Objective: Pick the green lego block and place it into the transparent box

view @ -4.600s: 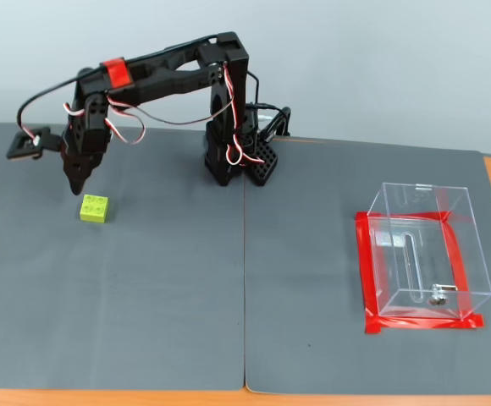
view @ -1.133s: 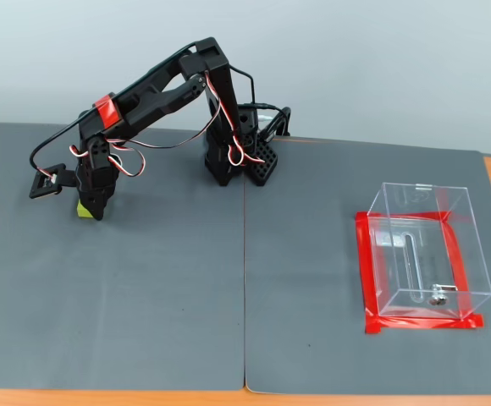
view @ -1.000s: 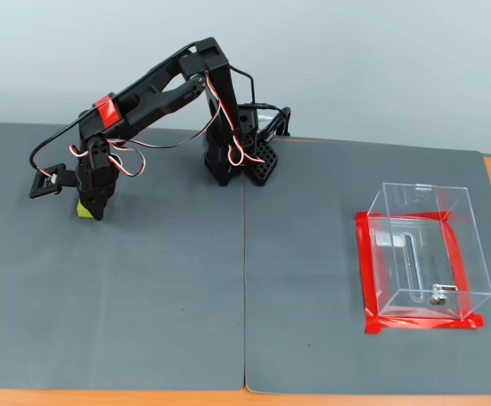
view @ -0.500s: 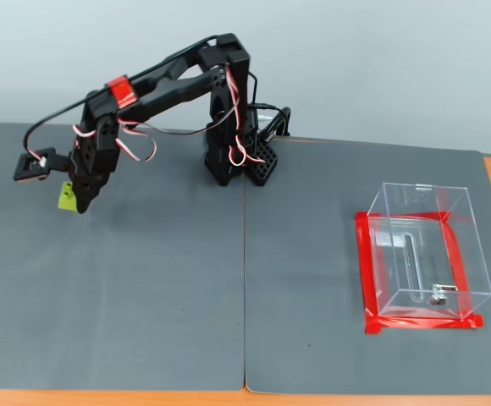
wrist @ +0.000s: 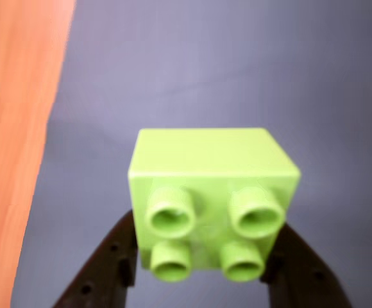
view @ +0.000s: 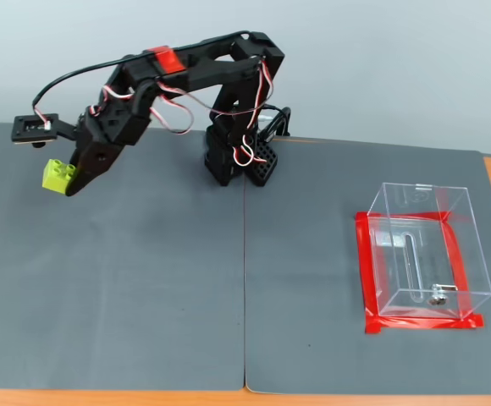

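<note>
Above the grey mat [view: 144, 279], green lego block [view: 57, 175] in jaws.

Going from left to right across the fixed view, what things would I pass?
green lego block held in the gripper → the arm's black base → transparent box edged by red tape.

Black SO-100 arm seen in fixed view, base at rear centre of mat, upper link reaching left w/ red tape band near elbow, wrist angled down-left, red-and-white servo wires looping alongside. Gripper [view: 66, 179] held clear above surface, clamped on the green lego block [view: 57, 175]. Wrist view: both dark fingers [wrist: 112, 269] press block's sides, studs facing camera.
</note>
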`<state>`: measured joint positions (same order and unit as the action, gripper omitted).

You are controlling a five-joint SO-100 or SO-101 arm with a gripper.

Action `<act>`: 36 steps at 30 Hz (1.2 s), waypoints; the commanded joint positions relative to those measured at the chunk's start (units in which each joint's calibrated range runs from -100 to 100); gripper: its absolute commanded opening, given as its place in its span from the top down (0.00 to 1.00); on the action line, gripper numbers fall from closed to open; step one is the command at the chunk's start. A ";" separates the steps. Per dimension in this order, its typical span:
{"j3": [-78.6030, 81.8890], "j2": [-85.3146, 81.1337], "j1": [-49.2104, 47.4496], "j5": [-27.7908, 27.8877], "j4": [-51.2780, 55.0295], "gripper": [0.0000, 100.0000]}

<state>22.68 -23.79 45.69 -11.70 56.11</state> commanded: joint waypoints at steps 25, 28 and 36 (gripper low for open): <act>-16.66 -4.82 -43.12 8.28 0.22 0.87; -17.57 -4.74 -48.64 8.28 -0.12 0.87; -20.28 -3.98 -62.36 8.28 -0.39 0.87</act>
<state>5.88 -26.25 -12.60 -3.20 56.20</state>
